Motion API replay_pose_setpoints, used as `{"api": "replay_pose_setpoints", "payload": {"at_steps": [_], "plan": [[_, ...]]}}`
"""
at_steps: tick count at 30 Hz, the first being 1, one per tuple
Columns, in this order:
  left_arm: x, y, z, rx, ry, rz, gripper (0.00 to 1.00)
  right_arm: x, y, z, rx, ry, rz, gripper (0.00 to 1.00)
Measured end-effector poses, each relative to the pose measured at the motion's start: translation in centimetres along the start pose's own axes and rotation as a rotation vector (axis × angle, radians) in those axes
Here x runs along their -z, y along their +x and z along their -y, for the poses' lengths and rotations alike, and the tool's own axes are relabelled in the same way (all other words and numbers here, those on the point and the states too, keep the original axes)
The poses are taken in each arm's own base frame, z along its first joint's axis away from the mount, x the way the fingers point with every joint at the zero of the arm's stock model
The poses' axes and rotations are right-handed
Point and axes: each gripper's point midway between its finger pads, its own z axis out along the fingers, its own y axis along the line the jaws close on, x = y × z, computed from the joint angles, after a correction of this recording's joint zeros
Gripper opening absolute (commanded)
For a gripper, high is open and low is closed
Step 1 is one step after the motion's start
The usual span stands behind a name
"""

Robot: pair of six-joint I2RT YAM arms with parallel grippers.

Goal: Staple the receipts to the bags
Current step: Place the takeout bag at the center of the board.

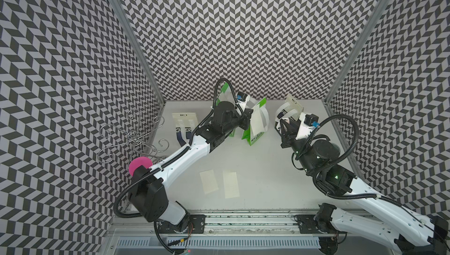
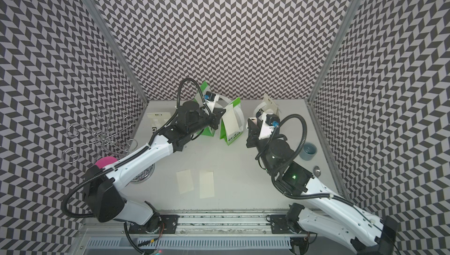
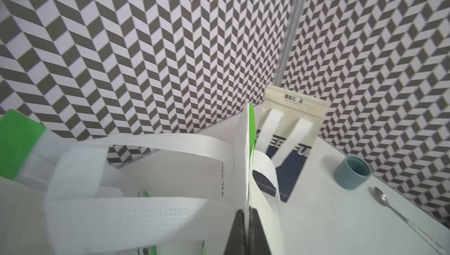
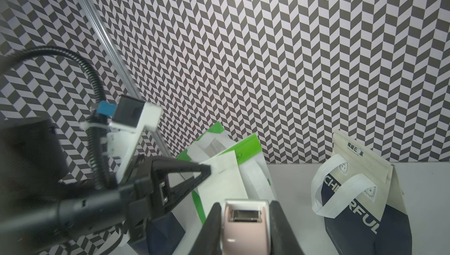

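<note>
- The receipts: one receipt [image 1: 257,122] lies flat against the face of the centre green bag [image 1: 253,140], just above the middle of the frame in both top views. Two loose receipts [image 1: 208,182] [image 1: 230,184] lie on the table [image 1: 267,180] at lower centre, side by side and not touching.
- Left gripper [image 4: 207,169]: fingers pressed together, pinching the upper corner of the receipt. The left wrist view shows them closed on the bag's top edge as well. Judged purpose: carry the bag with its fastened receipt away and set it down.
- Right gripper [image 4: 246,205]: fingers clamped on both flanks of a pink stapler [image 4: 244,231], its mouth facing the pinned receipt. The stapler is near the paper but not on it (the staple appears already driven).
- Rear green bag [image 1: 225,93], upper centre, stands behind the left arm. A pale printed slip shows on it in the right wrist view; whether that is a stapled receipt cannot be told.
- Containers: the centre green bag has its top pinched shut in the left gripper and its handles drooping, and no contents show. The right navy bag [image 1: 292,106] and the left navy bag [image 1: 183,122] hide their interiors.
- Blue cup [image 2: 308,151], right of centre, shows nothing inside. A spoon [image 3: 381,195] lies on the table near it, not in it.
</note>
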Motion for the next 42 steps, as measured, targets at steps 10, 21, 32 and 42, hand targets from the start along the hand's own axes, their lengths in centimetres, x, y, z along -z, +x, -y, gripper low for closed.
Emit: {"api": "replay_pose_setpoints", "payload": {"at_steps": [10,21,32,42], "plan": [[-9.2,-0.5,-6.0,0.009,-0.076,0.01,0.0,1.1,0.6,0.7,0.003,-0.001,-0.038,0.0],[-12.5,1.0,-7.5,0.064,-0.051,-0.022,0.47,1.4,2.9,0.8,0.012,-0.003,-0.159,0.0],[-11.7,0.4,-7.2,0.078,-0.022,-0.019,0.76,1.8,8.7,-0.2,0.014,-0.037,-0.44,0.0],[-0.9,-8.9,-4.3,0.08,0.018,0.184,1.0,3.9,25.3,3.8,0.017,0.06,-0.986,0.0]]}}
